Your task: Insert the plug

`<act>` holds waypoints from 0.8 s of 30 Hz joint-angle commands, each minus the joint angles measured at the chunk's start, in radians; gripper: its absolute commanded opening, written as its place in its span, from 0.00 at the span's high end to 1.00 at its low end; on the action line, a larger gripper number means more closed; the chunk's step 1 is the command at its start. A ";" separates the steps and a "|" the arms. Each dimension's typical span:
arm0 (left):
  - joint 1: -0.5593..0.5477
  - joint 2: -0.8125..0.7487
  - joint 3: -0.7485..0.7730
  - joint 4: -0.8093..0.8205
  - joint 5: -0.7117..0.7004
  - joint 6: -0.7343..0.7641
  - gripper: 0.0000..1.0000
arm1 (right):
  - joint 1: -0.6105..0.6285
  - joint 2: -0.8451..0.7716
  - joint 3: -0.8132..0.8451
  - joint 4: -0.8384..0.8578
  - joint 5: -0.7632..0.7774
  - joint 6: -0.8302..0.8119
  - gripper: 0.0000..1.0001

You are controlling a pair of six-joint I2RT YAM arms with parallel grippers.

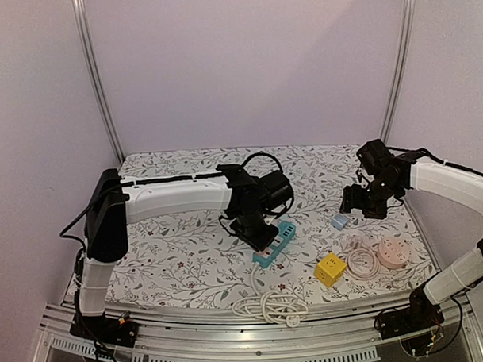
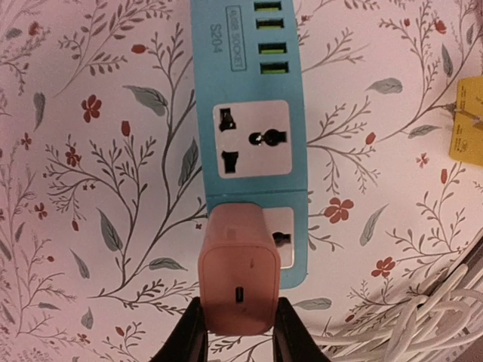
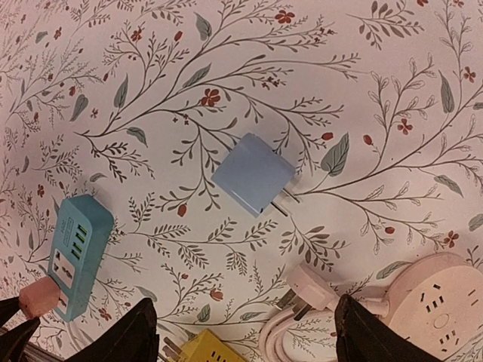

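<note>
We see the left gripper (image 2: pixel 240 320) pinching the pink plug (image 2: pixel 240 279), one dark finger (image 2: pixel 192 335) pressed against each side of its body. The plug stands over the near end of the teal power strip (image 2: pixel 249 113), covering most of the last socket there. From the wrist view we cannot tell whether its pins are fully seated or only resting at the holes. The next socket along the strip is bare, with a row of green USB ports beyond it. The strip lies flat on the floral tablecloth (image 1: pixel 180 239), near the middle of the table.

The right gripper (image 3: pixel 243 309) hangs with its fingers spread wide, holding nothing. It hovers over a blue charger (image 3: pixel 253 183), which lies on the cloth with its two pins pointing away from the strip.

Near the right arm we find a yellow cube adapter (image 1: pixel 330 268), a round pink socket hub (image 1: pixel 393 253) and a white plug (image 3: pixel 309 286) on a coiled lead. A bundle of white cable (image 1: pixel 270 305) lies at the table's near edge, in front of the strip.
</note>
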 commanded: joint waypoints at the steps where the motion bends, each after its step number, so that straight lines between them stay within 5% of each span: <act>1: -0.011 -0.041 -0.022 -0.001 0.078 0.151 0.89 | -0.003 -0.012 -0.037 0.067 -0.065 -0.038 0.21; 11: -0.006 -0.008 -0.009 -0.017 0.135 0.203 0.77 | -0.003 0.088 -0.045 0.151 -0.059 -0.122 0.19; 15: -0.006 -0.001 0.000 -0.018 0.134 0.196 0.58 | -0.003 0.143 0.005 0.123 -0.041 -0.092 0.19; 24: -0.004 -0.018 0.024 -0.019 0.139 0.207 0.39 | -0.026 0.232 0.058 0.060 -0.008 0.014 0.23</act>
